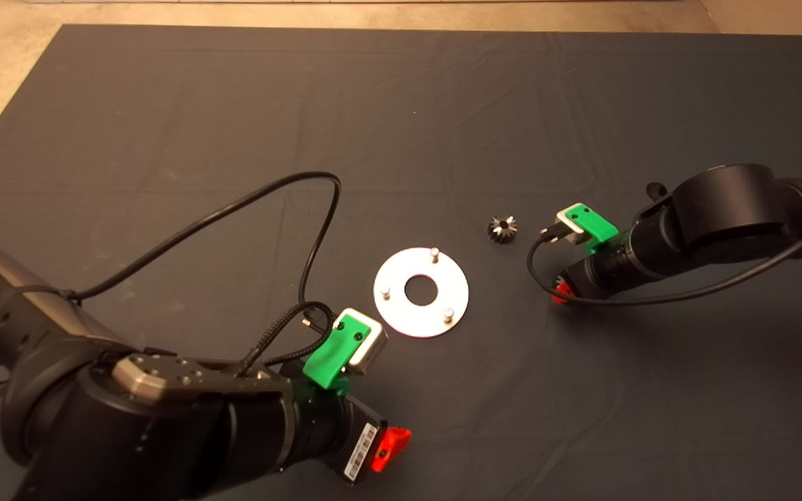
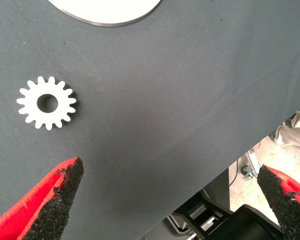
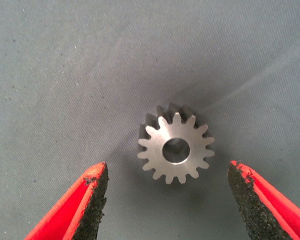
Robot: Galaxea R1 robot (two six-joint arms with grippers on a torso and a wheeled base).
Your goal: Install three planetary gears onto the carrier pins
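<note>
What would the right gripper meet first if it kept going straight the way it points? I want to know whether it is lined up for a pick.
Most likely the planetary gear lying flat on the mat, roughly centred ahead of the open right gripper. How far ahead is unclear.

disc point(image 2: 106, 11) cut by frame edge; right pincer point(image 1: 560, 291) mostly hidden under arm

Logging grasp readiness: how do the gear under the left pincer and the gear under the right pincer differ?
The left-wrist gear sits off to one side, outside the open left pincer; the right-wrist gear sits centred before the open right pincer. Both lie flat on the mat, ungrasped.
</note>
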